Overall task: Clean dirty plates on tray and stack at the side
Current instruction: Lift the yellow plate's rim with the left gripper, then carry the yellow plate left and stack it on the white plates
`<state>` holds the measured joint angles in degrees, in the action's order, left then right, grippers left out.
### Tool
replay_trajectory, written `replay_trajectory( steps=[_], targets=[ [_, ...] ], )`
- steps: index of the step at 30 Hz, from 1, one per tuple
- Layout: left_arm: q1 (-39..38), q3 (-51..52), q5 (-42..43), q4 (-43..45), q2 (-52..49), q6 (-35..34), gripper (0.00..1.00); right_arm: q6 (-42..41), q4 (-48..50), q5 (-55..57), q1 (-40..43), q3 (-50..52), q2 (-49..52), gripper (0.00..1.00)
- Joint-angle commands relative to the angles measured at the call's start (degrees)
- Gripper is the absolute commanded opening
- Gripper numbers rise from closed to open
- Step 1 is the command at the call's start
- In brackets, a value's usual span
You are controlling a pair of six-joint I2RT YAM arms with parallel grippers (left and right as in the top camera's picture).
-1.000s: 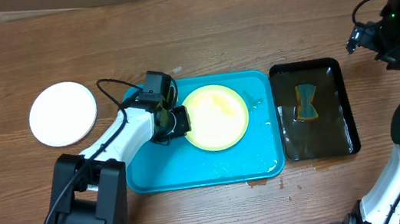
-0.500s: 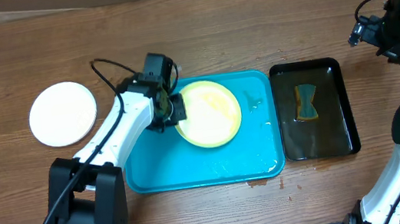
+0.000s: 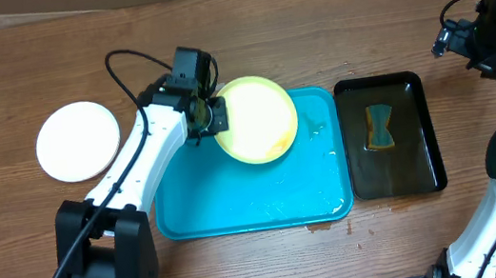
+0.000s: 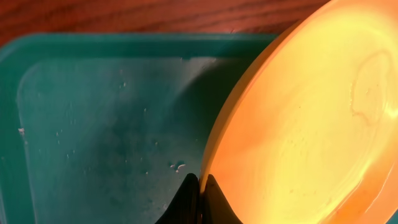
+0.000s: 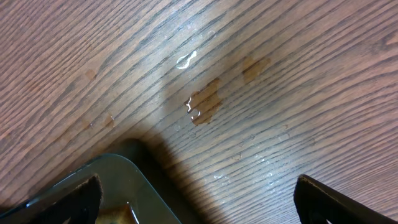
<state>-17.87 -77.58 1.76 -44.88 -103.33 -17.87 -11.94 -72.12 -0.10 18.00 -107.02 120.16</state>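
Note:
My left gripper (image 3: 212, 125) is shut on the left rim of the pale yellow plate (image 3: 257, 119) and holds it tilted above the back of the turquoise tray (image 3: 265, 194). In the left wrist view the fingers (image 4: 201, 186) pinch the plate's rim (image 4: 298, 118) over the wet tray floor (image 4: 99, 124). A white plate (image 3: 78, 140) lies on the table at the left. A third plate is not in view. My right gripper (image 3: 454, 40) is open and empty above the table at the far right; its fingers (image 5: 199, 196) are spread wide.
A black tray (image 3: 419, 136) holding water and a sponge (image 3: 380, 126) stands right of the turquoise tray; its corner shows in the right wrist view (image 5: 112, 180). Water drops and brown stains (image 5: 205, 102) mark the wood there.
My left gripper has lifted the yellow plate off the tray floor and moved it toward the back, tilting it. The right arm has barely moved.

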Motion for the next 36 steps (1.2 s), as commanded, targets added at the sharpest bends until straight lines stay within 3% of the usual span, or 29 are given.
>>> replay_trajectory(
  steps=[1, 9, 15, 24, 36],
  targets=[
    [0.09, -5.4, 4.13, -1.09, -0.81, 1.2, 0.04, -0.26, 0.11, -0.42, 0.24, -0.42, -1.11, 1.0],
    [-5.2, -9.99, 5.07, 0.26, -0.81, 1.16, 0.04, -0.26, 0.11, -0.39, 0.24, -0.42, -1.11, 1.0],
    [-14.23, -10.14, -2.45, 4.76, -0.81, 0.81, 0.04, -0.26, 0.11, -0.39, 0.24, -0.42, -1.11, 1.0],
    [-31.5, -10.12, -25.99, 11.13, -0.83, 1.9, 0.04, -0.26, 0.11, -0.39, 0.24, -0.42, -1.11, 1.0],
    [-47.1, -10.12, -57.48, 25.2, -0.83, 24.3, 0.04, -0.26, 0.11, -0.39, 0.24, -0.42, -1.11, 1.0]
  ],
)
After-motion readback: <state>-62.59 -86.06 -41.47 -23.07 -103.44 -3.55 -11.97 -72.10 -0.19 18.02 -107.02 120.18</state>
